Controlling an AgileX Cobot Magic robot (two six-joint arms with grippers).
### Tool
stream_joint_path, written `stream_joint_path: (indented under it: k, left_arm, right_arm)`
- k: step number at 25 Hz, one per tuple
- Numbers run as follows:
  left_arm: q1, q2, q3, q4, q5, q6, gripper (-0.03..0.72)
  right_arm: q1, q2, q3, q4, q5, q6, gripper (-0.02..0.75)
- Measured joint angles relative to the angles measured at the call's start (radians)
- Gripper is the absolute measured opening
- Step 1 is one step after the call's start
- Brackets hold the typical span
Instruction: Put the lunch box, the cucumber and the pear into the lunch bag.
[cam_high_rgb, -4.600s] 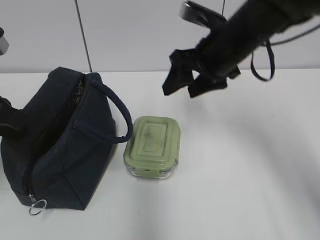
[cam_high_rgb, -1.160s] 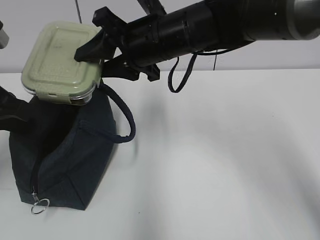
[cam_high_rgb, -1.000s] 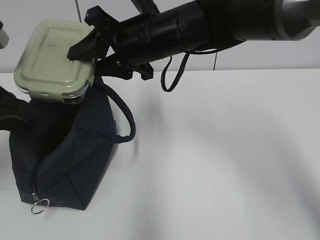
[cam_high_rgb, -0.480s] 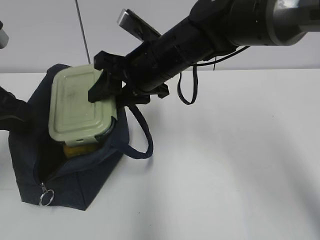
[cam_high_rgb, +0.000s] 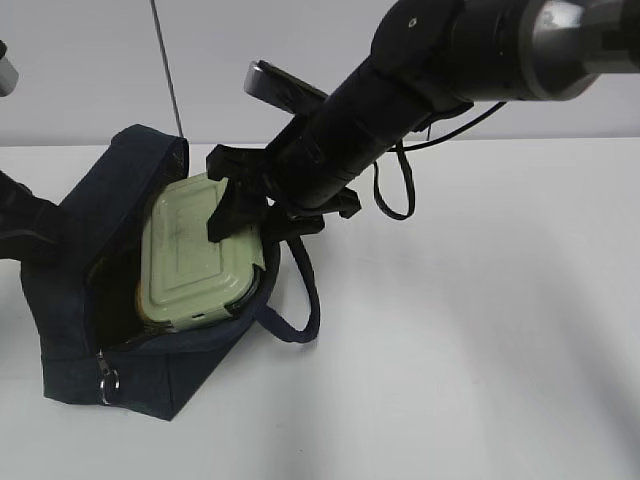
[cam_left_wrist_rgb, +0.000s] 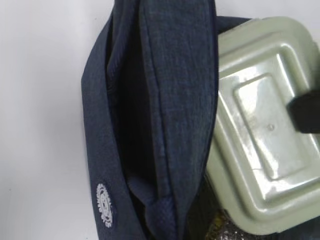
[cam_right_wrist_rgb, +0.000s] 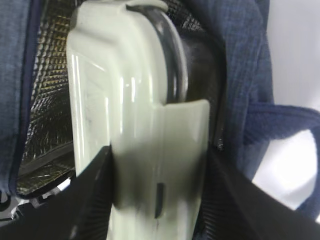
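Observation:
The navy lunch bag stands open at the left of the table. The sage-lidded lunch box is tilted in its mouth, partly sunk inside. My right gripper is shut on the box's upper end; its fingers clamp the box on both sides. My left gripper holds the bag's left edge up; bag fabric and the box lid show in the left wrist view. A yellow patch shows under the box. The cucumber is hidden.
The bag's loop handle hangs out to the right on the white table. The metal ring pull hangs at the bag's front corner. Silvery lining shows beside the box. A white wall stands behind.
My right gripper picked the lunch box up from the table, carried it left over the bag and lowered it into the open mouth. The bag's mouth has widened.

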Motion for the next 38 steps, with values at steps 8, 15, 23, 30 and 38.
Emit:
stream_joint_path:
  k: [8,15,23,30,38]
  left_arm:
    - [0.0,0.0,0.0,0.0,0.001,0.0,-0.015]
    - [0.0,0.0,0.0,0.001,0.0,0.0,-0.015]
    - [0.0,0.0,0.0,0.002,0.0,0.0,-0.015]
    - [0.0,0.0,0.0,0.002,0.0,0.0,-0.015]
    - [0.0,0.0,0.0,0.003,0.0,0.0,-0.015]
  right_arm:
    - [0.066,0.047,-0.092,0.007,-0.019,-0.033,0.377]
    - [0.078,0.09,-0.262,0.014,0.088,-0.083,0.533]
    - [0.078,0.09,-0.497,-0.308,0.299,0.129,0.54]
    - [0.081,0.092,-0.505,-0.397,0.403,0.192,0.533]
    - [0.091,0.164,-0.506,-0.333,0.397,0.201,0.505]
